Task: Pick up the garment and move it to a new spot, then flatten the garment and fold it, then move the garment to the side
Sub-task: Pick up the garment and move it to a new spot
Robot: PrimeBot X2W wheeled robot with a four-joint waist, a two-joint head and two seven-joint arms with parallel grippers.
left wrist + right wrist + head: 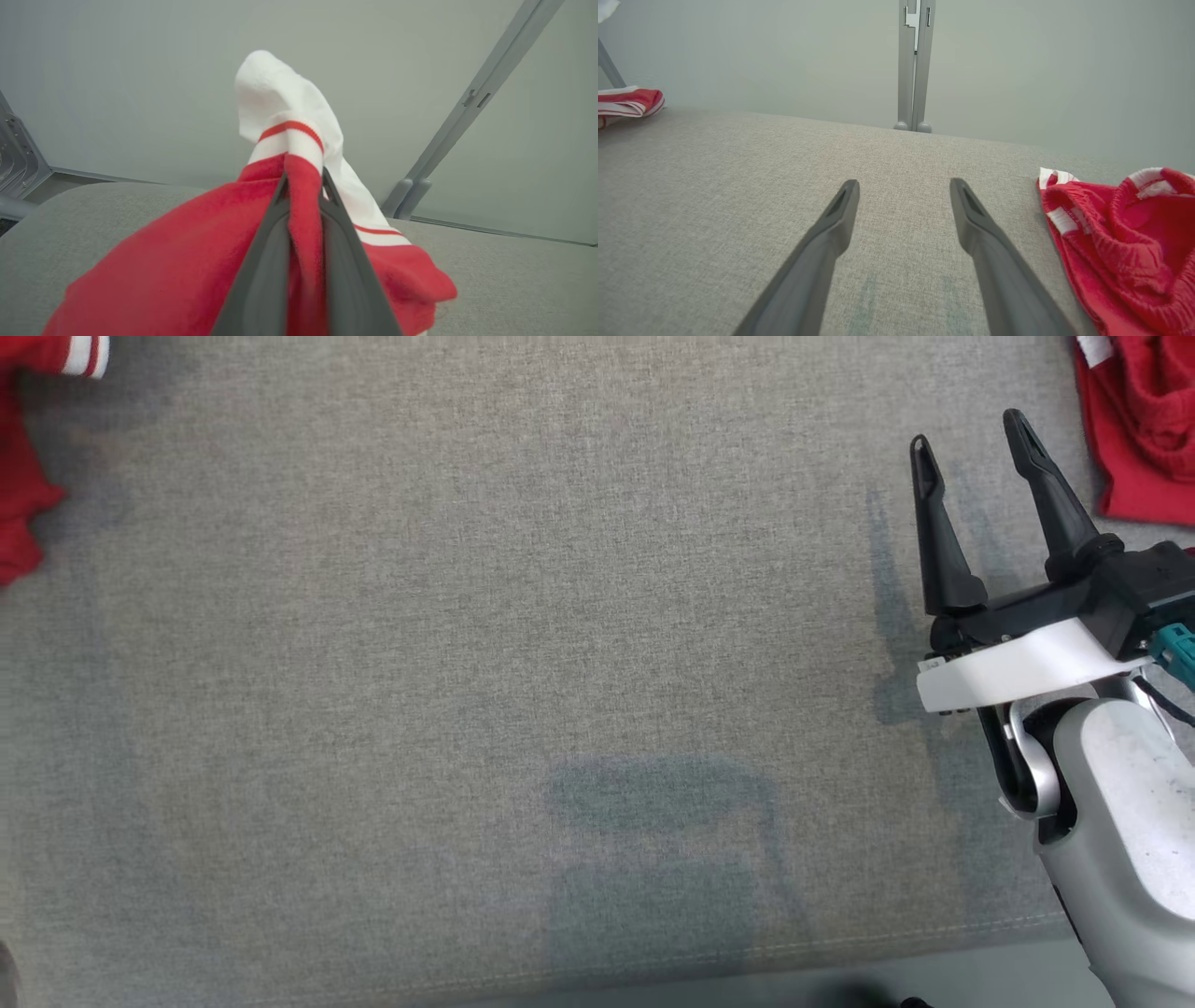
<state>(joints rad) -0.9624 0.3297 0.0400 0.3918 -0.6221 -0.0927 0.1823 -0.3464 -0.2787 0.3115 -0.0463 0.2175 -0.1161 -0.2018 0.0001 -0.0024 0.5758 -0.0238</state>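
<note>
The left gripper [304, 181] has its fingers pinched nearly shut on a fold of the red garment [177, 261], which is held up over the far left of the grey cushion [467, 663]. The right gripper [969, 431] hangs wide open and empty near a second red garment [1144, 439]. The lift should go best straight up and slowly, until the cloth hangs free, and only then across toward the middle.

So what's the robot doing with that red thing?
The robot's left end effector is shut on a fold of the red garment with white striped trim, over the grey cushioned surface. Its right end effector hangs open above a bare part of that surface, holding nothing. A second red garment lies crumpled to its right.
</note>
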